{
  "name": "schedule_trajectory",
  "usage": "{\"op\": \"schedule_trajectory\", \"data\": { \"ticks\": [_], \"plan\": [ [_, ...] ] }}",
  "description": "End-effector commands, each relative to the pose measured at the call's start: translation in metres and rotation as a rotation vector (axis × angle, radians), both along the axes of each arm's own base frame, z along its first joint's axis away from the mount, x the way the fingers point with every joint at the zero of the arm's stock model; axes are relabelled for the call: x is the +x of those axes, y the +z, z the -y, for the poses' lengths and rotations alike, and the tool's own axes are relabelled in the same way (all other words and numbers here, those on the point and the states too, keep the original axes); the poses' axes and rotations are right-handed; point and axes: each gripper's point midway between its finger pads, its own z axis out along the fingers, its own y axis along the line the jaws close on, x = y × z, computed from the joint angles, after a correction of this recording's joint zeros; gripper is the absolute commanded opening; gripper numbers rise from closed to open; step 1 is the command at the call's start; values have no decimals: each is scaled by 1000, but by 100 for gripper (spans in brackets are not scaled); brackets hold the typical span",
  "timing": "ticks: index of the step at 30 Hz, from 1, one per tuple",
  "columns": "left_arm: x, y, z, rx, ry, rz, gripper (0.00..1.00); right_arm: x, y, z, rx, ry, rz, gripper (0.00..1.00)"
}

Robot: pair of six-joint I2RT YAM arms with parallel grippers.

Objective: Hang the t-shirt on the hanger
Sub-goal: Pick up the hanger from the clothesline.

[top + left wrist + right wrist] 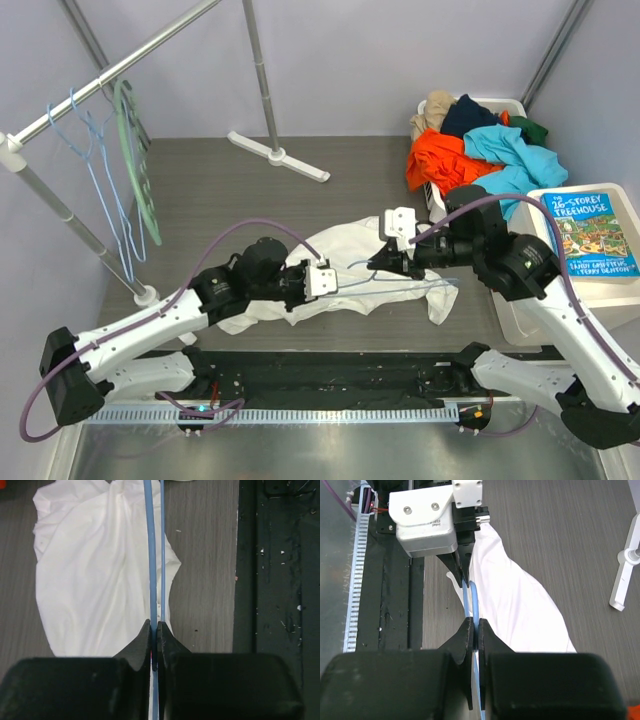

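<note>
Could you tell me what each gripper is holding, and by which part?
Both hold the hanger: left gripper and right gripper each pinch its wire.

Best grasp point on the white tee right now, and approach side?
Likely the bunched folds at the far edge of the t-shirt, coming from above: the cloth lies flat on the table, and the hanger crosses its near half.
</note>
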Motion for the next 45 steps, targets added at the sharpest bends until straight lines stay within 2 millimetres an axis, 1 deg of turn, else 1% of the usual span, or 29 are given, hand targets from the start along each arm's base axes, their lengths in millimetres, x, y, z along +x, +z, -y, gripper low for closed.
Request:
{"op": "schedule_trajectory", "data": {
  "ticks": [1,2,3,4,5,6,7,9,10,12,15,18,23,25,26,27,28,29,30,31,32,33,35,36,37,38,39,42,45],
  "plan": [
    [-15,1,-1,-38,-7,-85,0,5,8,1,68,-29,107,6],
    [-17,2,-6,-54,3,-82,0,4,2,1,71,-34,94,17],
    [-18,3,-8,-68,5,-74,0,3,-3,1,68,-37,77,34],
    [-19,9,-7,-103,-1,-48,0,2,-9,2,58,-36,72,64],
    [-20,4,-11,-104,-5,-32,0,-1,-28,6,15,-35,49,85],
    [-20,12,-14,-129,2,-4,0,-3,-33,11,1,-30,70,99],
    [-19,12,-16,-131,12,6,0,-5,-50,15,-33,-27,66,100],
    [-19,9,-19,-115,10,20,0,-8,-56,19,-35,-24,93,100],
    [-18,8,-21,-112,14,21,0,-7,-62,19,-37,-20,94,100],
    [-21,5,-21,-115,1,25,0,-6,-64,15,-30,-16,87,100],
    [-19,6,-19,-122,-2,40,0,-6,-64,8,-23,8,72,95],
    [-13,4,-17,-114,12,49,0,-10,-66,-5,-15,45,41,85],
    [-9,5,-11,-124,6,59,0,-15,-81,-26,-27,94,19,75],
    [-10,4,-10,-122,0,59,0,-15,-85,-31,-28,98,14,65],
    [-11,4,-10,-126,-7,58,0,-16,-89,-32,-39,101,14,59],
    [-12,4,-11,-127,-8,57,0,-16,-92,-32,-49,104,21,34],
    [-14,2,-11,-120,-20,57,0,-15,-98,-30,-67,107,37,15],
    [-14,3,-13,-115,-15,54,0,-11,-100,-27,-82,87,59,1],
    [-15,-3,-19,-81,2,30,5,-9,-101,-24,-90,75,75,1],
    [-16,-5,-23,-57,11,22,16,-8,-107,-18,-120,72,97,1],
    [-15,-4,-27,-37,17,33,22,-4,-110,-12,-145,49,122,1],
    [-15,-16,-42,30,42,9,26,-5,-107,-5,-147,35,150,1],
    [-14,-24,-58,87,15,28,35,-13,-120,8,-195,44,149,1],
    [-19,-32,-75,113,-4,-2,39,-17,-118,13,-189,43,152,1],
    [-22,-36,-82,129,-33,11,48,-21,-126,17,-203,46,134,1],
    [-21,-40,-89,143,-39,23,52,-23,-128,19,-206,45,126,1],
    [-24,-44,-96,160,-70,53,60,-25,-131,20,-210,47,127,1],
    [-36,-58,-104,217,-172,62,63,-28,-140,25,-235,66,137,1],
    [-30,-71,-100,260,-171,12,61,-27,-140,22,-237,83,146,1]
  ]
}}
